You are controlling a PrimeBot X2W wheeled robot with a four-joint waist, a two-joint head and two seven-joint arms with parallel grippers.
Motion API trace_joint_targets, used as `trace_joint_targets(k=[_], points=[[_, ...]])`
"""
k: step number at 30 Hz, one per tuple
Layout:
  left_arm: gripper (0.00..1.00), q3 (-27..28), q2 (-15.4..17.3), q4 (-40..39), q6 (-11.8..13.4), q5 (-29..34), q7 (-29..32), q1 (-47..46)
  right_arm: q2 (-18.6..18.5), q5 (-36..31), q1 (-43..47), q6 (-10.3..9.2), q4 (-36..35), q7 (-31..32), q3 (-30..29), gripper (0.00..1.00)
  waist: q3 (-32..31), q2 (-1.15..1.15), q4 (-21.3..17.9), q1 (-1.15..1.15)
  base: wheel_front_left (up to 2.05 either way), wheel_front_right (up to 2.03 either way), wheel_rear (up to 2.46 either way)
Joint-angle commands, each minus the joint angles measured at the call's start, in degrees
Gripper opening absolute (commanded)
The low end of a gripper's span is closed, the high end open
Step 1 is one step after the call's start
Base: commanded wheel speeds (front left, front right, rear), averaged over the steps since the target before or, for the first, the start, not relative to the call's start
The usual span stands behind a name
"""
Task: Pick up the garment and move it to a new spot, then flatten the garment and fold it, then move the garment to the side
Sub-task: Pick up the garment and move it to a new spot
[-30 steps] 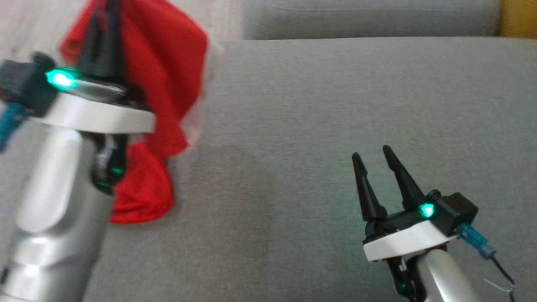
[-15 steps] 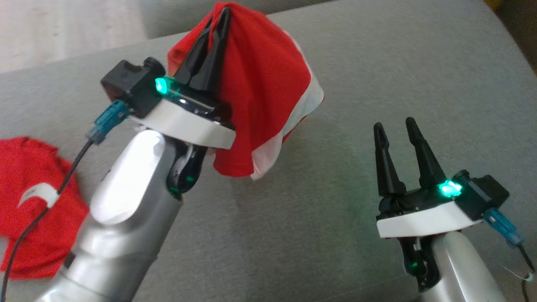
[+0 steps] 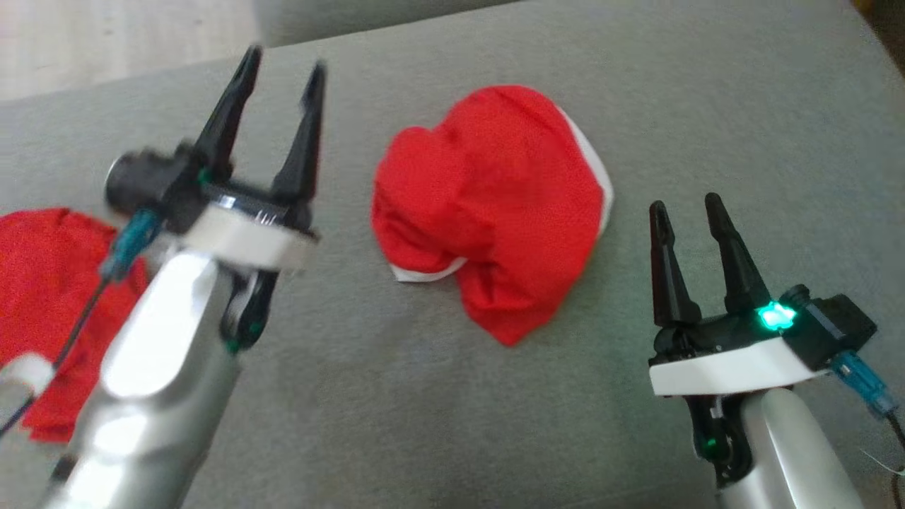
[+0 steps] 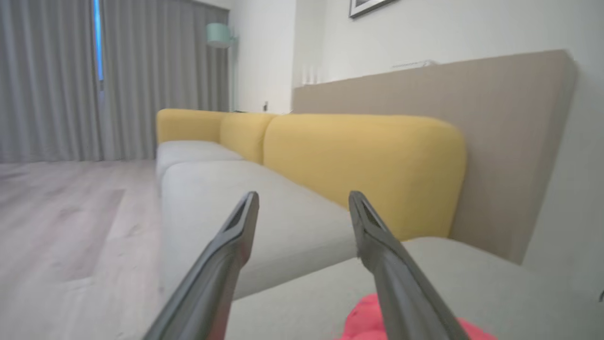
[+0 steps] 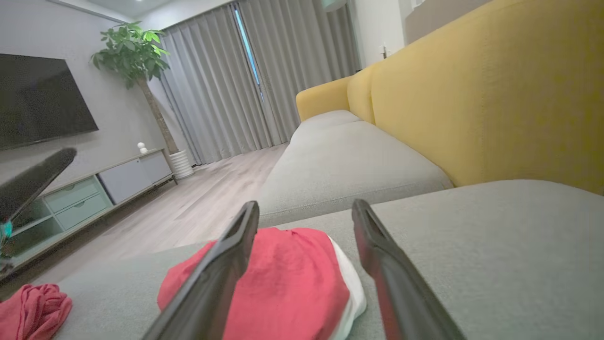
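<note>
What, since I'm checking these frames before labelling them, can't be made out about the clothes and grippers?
Left gripper, head view: blurred, fine detail lost.
Red garment, head view: crumpled; its own folds hide its type and outline.
Same garment, left wrist view: cut off by the bottom edge and a finger of the left gripper.
Second red cloth, head view: cut by the left edge, partly behind the left arm.

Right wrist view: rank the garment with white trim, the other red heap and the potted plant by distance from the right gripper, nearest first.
1. garment with white trim: on the cushion, directly ahead of the right gripper.
2. other red heap: lower left, farther along the cushion.
3. potted plant: upper left, far off.
</note>
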Motion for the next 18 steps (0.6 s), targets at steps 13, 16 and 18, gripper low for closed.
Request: trace_joint_targets(k=[13,16,18], points=[[1.0,14.44,-2.14,-8.99,2.36,5.02,-0.6,25.31,-0.16,-2.62,2.62,0.31,1.68,-0.62,-0.35,1.0,-6.16,0.0,10.66,-0.01,0.0,0.0,0.0],[1.0,17.41,-4.8,-10.57,1.79,6.26,-0.6,28.78,-0.16,-2.79,2.88,0.31,2.3,-0.62,-0.26,1.0,-6.52,0.0,10.93,-0.01,0.0,0.0,0.0],[1.0,19.49,-6.44,-11.67,1.34,7.13,-0.6,29.93,-0.16,-2.84,2.9,0.31,2.56,-0.62,-0.2,1.0,-6.71,0.0,10.96,-0.01,0.0,0.0,0.0]])
